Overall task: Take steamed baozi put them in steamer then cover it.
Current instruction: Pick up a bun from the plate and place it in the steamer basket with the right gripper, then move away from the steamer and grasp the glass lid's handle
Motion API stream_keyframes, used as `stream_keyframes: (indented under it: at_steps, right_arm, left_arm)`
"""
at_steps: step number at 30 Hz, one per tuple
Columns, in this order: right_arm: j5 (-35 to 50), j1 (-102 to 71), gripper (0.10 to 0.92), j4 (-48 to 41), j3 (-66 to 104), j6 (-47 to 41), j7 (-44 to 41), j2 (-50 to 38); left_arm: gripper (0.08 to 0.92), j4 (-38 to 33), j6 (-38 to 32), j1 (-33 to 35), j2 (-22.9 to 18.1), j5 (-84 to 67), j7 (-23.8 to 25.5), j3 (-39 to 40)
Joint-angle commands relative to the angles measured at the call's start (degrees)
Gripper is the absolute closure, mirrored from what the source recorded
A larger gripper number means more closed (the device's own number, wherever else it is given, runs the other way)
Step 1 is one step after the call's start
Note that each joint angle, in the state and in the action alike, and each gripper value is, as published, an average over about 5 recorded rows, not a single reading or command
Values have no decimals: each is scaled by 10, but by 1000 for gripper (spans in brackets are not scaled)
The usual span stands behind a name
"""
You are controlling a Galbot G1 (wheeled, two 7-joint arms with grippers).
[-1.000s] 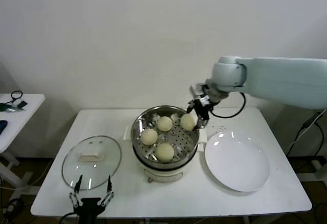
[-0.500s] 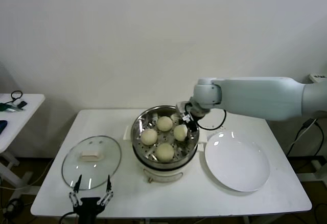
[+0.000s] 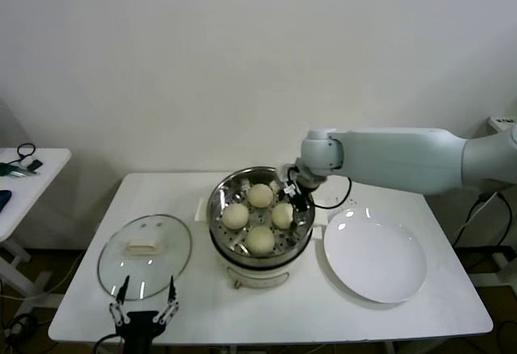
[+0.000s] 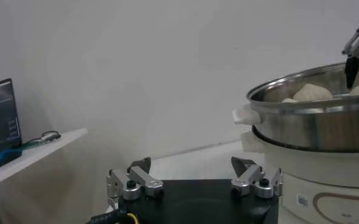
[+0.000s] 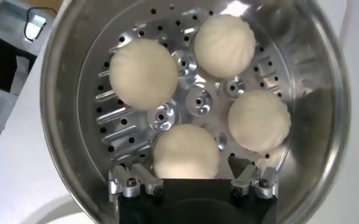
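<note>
The steamer (image 3: 222,196) stands mid-table on its cream pot base (image 3: 258,275). Four baozi lie in it: far (image 3: 259,195), left (image 3: 236,215), near (image 3: 260,239) and right (image 3: 282,214). My right gripper (image 3: 291,198) hangs over the right baozi. In the right wrist view this baozi (image 5: 185,151) rests on the perforated bottom between my open right gripper (image 5: 189,165), fingers apart from its sides. The cover (image 3: 174,269) lies flat on the table, left of the steamer. My left gripper (image 3: 144,305) is open and empty at the front edge, in front of the cover.
An empty white plate (image 3: 375,254) lies right of the steamer. A small side table (image 3: 36,178) with cables stands at far left. The left wrist view shows the steamer wall (image 4: 325,122), a baozi top (image 4: 313,92) and the right gripper's fingers (image 4: 353,58) above its rim.
My right gripper moved left and down from the steamer's far right rim into the basket with the fourth baozi, which now rests on the bottom. The left arm has not moved.
</note>
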Motion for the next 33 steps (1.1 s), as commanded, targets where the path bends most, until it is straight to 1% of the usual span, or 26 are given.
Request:
stream_keyframes:
  at_steps: [1,4,5,7,9,11,13,16,18,21,25,29,33]
  right_arm:
    - [128,87,203,-3,40,31,-46,-75]
    - [170,93,202,8,72,14,-12,-123]
    - [185,83,202,13,91,3,20,-142]
    - [205,39,203,23,154,-18,112,-182]
    - [183,-36,203,31,241,-25,209,-225]
    - [149,-128,203,43,343,-19,285,-265]
    - [132,-217,203,57,439,-8,346,-299]
    - [129,-353,203,81,572,10,438,-336]
    - [125,-469,203,102,678,22,478,-356]
    - [105,-668,203,131,867,41,481,-374]
    - [65,-932,203,161,1121,81,448,-365]
    - [41,-1130,203,189,1301,133,420,-310]
    - [14,-1251,203,208,1390,207,399,-225]
  left_arm:
    - [177,-5,1,2,2,-1,0,-1]
    - [177,-10,6,3,5,-1,1,-1]
    - [177,-11,8,3,5,-1,2,-1]
    - [177,-14,11,2,7,1,3,-2]
    - [177,-15,14,-1,10,2,5,-4]
    - [177,-14,17,-5,14,1,9,-8]
    - [177,-13,19,-10,18,-2,15,-10]
    - [177,-11,22,-17,25,-13,24,-11]
    - [177,-11,25,-24,27,-21,32,-12]
    - [177,-11,31,-35,30,-26,43,-16]
    - [177,-12,40,-48,36,-32,56,-23]
    - [177,-9,43,-59,43,-34,65,-30]
    - [177,-3,41,-66,50,-33,69,-35]
